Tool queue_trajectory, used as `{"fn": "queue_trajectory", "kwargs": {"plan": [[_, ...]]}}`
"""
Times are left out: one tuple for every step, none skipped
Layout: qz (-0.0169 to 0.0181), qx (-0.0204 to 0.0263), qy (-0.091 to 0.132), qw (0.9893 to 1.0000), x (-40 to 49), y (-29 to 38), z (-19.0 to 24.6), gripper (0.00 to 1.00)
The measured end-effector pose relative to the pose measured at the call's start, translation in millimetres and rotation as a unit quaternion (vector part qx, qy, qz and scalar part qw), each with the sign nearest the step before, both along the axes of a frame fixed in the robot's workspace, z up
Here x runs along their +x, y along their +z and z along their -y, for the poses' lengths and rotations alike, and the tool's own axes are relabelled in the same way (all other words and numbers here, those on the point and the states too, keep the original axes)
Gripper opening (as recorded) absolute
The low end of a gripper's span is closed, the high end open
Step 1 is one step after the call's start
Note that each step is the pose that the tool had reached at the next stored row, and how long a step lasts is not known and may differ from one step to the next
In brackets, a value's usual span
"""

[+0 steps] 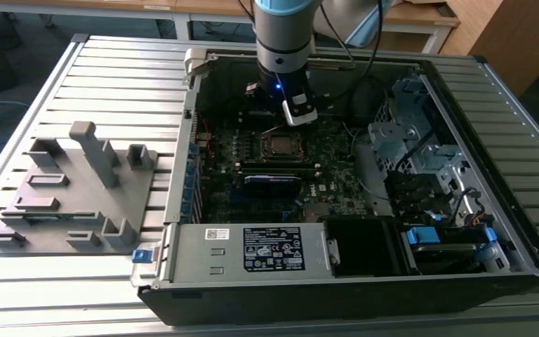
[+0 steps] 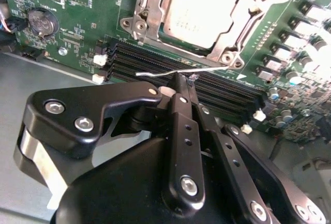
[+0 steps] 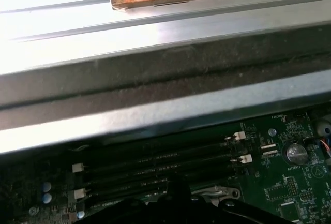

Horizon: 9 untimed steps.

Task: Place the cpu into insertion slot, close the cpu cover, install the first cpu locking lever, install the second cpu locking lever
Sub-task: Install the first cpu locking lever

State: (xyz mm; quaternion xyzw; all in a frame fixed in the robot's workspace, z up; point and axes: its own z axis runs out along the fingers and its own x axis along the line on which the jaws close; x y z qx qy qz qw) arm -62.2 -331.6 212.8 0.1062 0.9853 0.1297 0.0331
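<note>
The lever (image 2: 155,73) is thin, springy wire, likely slippery, and best pressed near its bent free end. The cpu (image 2: 199,9) lies seated under the shut cover (image 2: 147,6), at 7 o'clock of the gripper (image 1: 297,121) in the exterior view. The arm hangs slightly tilted, its fingers pinched together with the tips at the wire.

1. Slatted metal table (image 1: 110,63), bearing all the other items.
2. Grey moulded fixture (image 1: 73,189) with upright posts, on the table at the exterior view's left, just beside the case.
3. Open computer case (image 1: 250,309), open side up.
4. Green motherboard (image 1: 335,189) on the case floor.
5. Long black memory slots (image 2: 155,61), parallel, with white end latches.
6. Coin cell battery (image 2: 41,22), seated on the board.
7. Labelled metal box (image 1: 204,253) inside the case.
8. Metal drive cage (image 1: 406,133), at the exterior view's right.
</note>
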Motion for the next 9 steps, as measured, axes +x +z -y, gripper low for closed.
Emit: {"fn": "queue_trajectory", "kwargs": {"plan": [[0.0,0.0,-0.003,1.0,0.7,-0.2,-0.4,0.11],[-0.0001,-0.0003,-0.006,1.0,1.4,-0.4,-0.8,0.11],[0.0,-0.0007,-0.008,1.0,2.2,-0.6,-1.0,0.11],[0.0,-0.0012,-0.01,1.0,3.0,-0.6,-1.0,0.11],[0.0,-0.0018,-0.012,0.9999,3.9,-0.7,-0.9,0.11],[0.0,-0.0023,-0.014,0.9999,4.7,-0.9,-1.0,0.11],[0.0,-0.0028,-0.017,0.9998,5.3,-1.0,-0.9,0.11],[0.0,-0.0033,-0.02,0.9998,5.9,-1.1,-0.9,0.11],[-0.0001,-0.0035,-0.021,0.9998,6.2,-1.1,-0.9,0.11]]}}
